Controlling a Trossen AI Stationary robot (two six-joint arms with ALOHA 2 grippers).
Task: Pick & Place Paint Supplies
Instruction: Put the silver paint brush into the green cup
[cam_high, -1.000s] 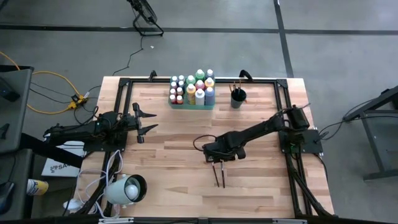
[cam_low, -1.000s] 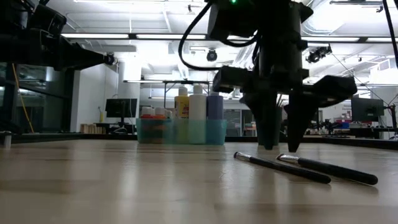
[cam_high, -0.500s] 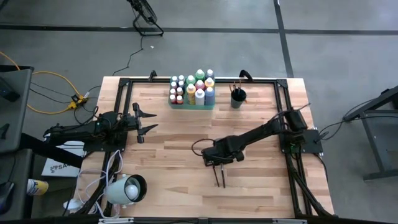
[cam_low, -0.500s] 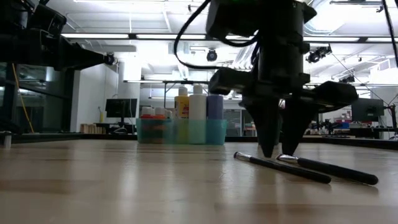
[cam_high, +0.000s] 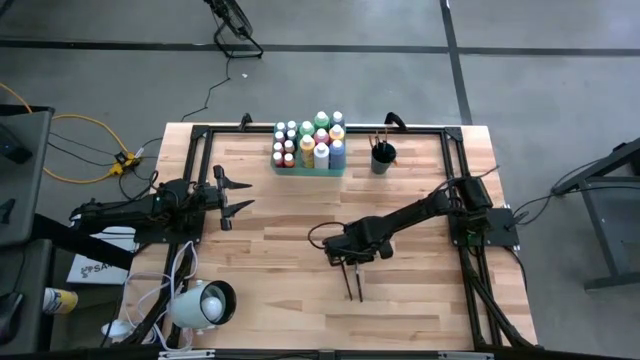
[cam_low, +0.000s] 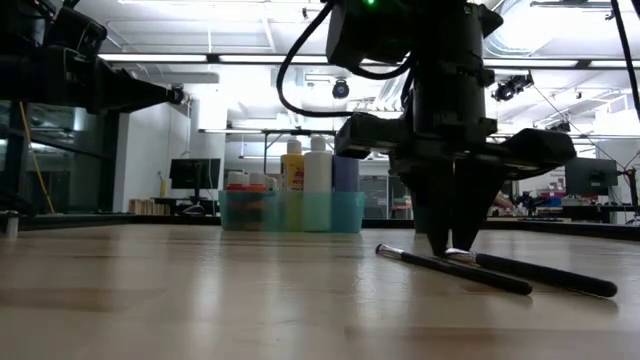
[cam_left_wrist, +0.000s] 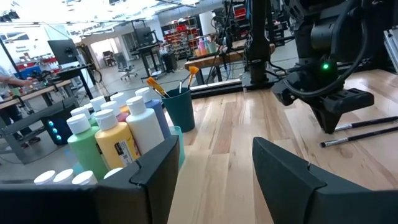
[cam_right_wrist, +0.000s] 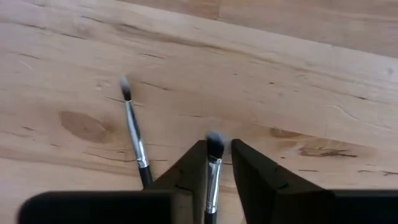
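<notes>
While two paintbrushes lie flat on the counter (cam_high: 260, 200), I see the right gripper (cam_right_wrist: 217, 163) down over one of them. In the right wrist view its fingers are nearly together, with the ferrule and handle of the nearer paintbrush (cam_right_wrist: 212, 167) between them; the bristle tip sticks out beyond the fingertips. I cannot confirm firm contact on both sides, but the fingers are still closing around the ferrule. The second paintbrush (cam_right_wrist: 133, 132) lies just beside it, apart from the fingers, its bristles pointing the same general way.

From the low view, the right gripper's fingertips reach the counter surface at the head of the nearer brush, and both brushes rest on the wood.

From the high view, the brushes lie in the middle of the near half of the counter. The paint bottles (cam_high: 310, 142) stand packed in the green tray (cam_high: 310, 170) at the far edge, well apart from the brushes. A dark cup (cam_high: 383, 157) with more brushes standing in it sits just beside the tray.

The left gripper (cam_high: 238, 195) waits at the counter's left side, its fingers spread and holding nothing.
</notes>
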